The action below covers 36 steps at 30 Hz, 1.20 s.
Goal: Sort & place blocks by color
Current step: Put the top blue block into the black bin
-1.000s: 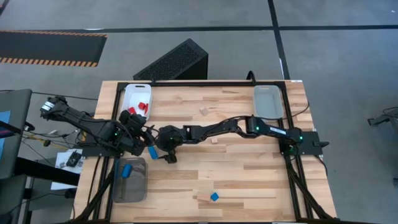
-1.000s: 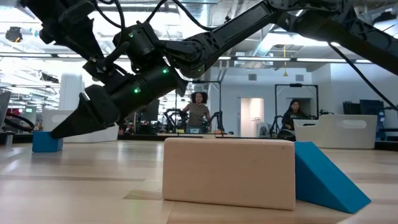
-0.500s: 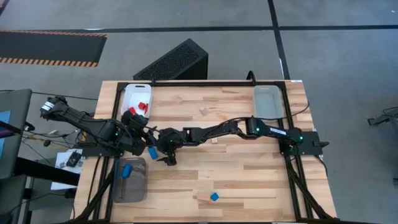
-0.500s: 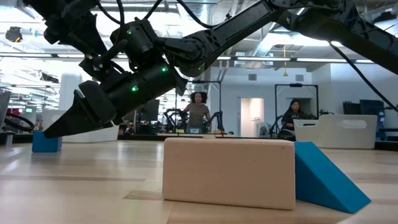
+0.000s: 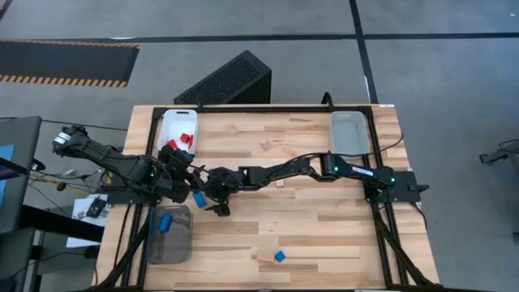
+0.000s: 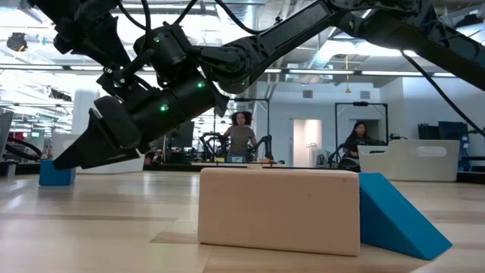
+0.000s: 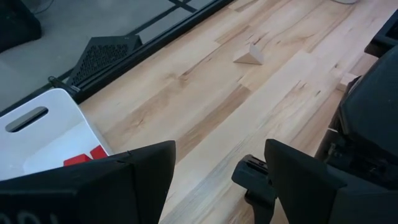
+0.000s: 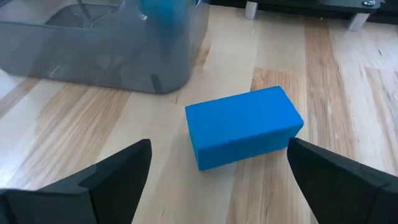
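Observation:
A blue rectangular block [image 8: 242,124] lies flat on the table by the grey tray, also visible in the high view [image 5: 199,199] and the low view [image 6: 57,173]. My right gripper [image 8: 217,180] is open, low over the table, with one finger on each side of this block and a gap at the left one only. It reaches across from the right [image 5: 208,201]. My left gripper [image 7: 217,180] is open and hovers just beyond [image 5: 186,173], touching nothing. A wooden block [image 6: 276,208] and a blue wedge [image 6: 398,216] rest side by side near the near edge.
The grey tray [image 5: 170,243] at the left near corner holds one blue block [image 5: 165,221]. The white tray [image 5: 174,122] at the far left holds red blocks [image 5: 185,138]. A clear tray [image 5: 350,130] sits far right. A wooden wedge [image 5: 265,145] and a small wooden block [image 5: 280,183] lie mid-table.
My right gripper has edged a little toward the table's left, closer to the blue block by the grey tray. The blocks have stayed where they were.

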### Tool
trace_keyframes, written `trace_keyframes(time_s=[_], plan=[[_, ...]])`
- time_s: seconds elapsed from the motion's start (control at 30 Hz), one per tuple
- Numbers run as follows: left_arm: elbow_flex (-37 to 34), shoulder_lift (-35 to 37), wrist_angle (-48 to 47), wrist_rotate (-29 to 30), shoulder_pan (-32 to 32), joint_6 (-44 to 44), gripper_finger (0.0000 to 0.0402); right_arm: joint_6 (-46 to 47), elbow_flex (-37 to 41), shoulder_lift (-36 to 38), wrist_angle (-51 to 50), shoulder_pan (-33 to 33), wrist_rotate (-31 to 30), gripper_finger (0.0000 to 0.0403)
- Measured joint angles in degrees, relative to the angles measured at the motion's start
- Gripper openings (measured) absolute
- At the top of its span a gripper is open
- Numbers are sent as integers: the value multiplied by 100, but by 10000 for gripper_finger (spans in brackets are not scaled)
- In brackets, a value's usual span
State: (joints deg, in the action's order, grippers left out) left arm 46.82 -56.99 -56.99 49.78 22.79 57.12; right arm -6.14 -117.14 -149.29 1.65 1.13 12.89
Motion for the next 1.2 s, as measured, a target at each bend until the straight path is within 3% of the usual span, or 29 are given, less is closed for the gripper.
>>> trace_keyframes(time_s=[0.37,0.53,0.67,0.9,1.03,1.2], plan=[[-2,0,9,2,-2,-59,238,13,2,0,363,0,-6,400],[-2,0,38,2,-2,-59,238,-577,2,0,479,-50,-55,400],[-1,-1,74,4,-1,-60,238,-736,2,0,485,-138,326,400],[-2,-2,107,4,0,-66,238,-1019,52,0,427,-49,395,396],[-2,-2,105,7,2,-66,238,-1085,52,0,430,61,391,371],[-2,-2,105,7,2,-63,238,-1034,52,0,515,156,369,308]])
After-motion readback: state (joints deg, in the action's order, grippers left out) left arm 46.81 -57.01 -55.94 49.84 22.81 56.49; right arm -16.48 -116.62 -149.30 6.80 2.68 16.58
